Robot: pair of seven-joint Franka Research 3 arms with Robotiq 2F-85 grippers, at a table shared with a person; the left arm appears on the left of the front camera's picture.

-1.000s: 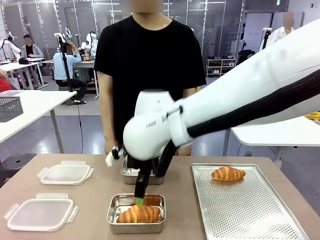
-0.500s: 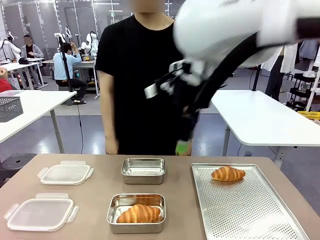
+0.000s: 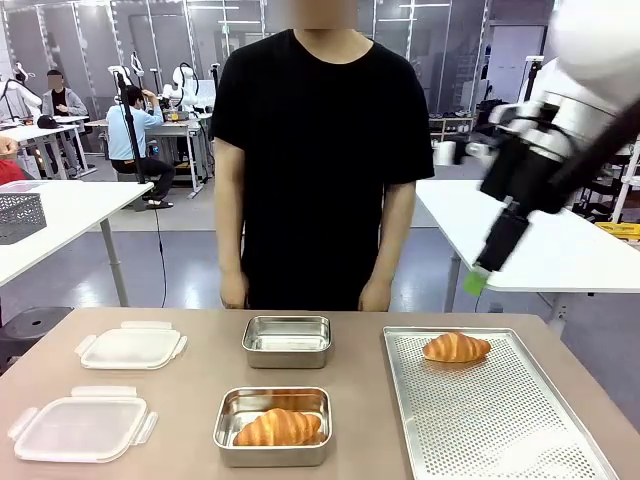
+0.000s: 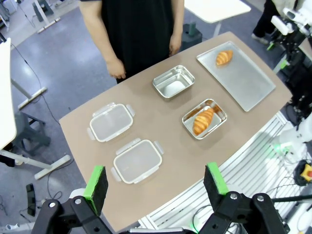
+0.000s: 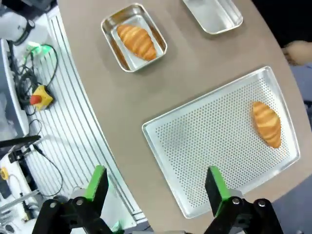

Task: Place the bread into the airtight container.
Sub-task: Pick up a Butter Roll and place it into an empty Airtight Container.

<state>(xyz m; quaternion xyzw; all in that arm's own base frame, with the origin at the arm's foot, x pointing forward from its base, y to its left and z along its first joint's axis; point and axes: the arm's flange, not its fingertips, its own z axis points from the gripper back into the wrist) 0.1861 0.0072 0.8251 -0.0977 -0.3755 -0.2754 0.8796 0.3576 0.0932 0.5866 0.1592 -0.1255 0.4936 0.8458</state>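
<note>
Two breads logged; left gripper [image 4: 155, 181] and right gripper [image 5: 156, 184] found spread apart, empty.
Lower croissant [image 3: 278, 428] is seated in lower-centre container [image 3: 222, 440]; right croissant [image 3: 456, 347] on tray [image 3: 500, 420]; second container [image 3: 287, 341], upper lid [image 3: 131, 348], lower lid [image 3: 82, 428] noted left.

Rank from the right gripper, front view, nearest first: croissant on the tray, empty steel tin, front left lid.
1. Croissant on the tray, right side, below the right gripper.
2. Empty steel tin, middle, far row.
3. Front left lid, far left, near edge.
</note>
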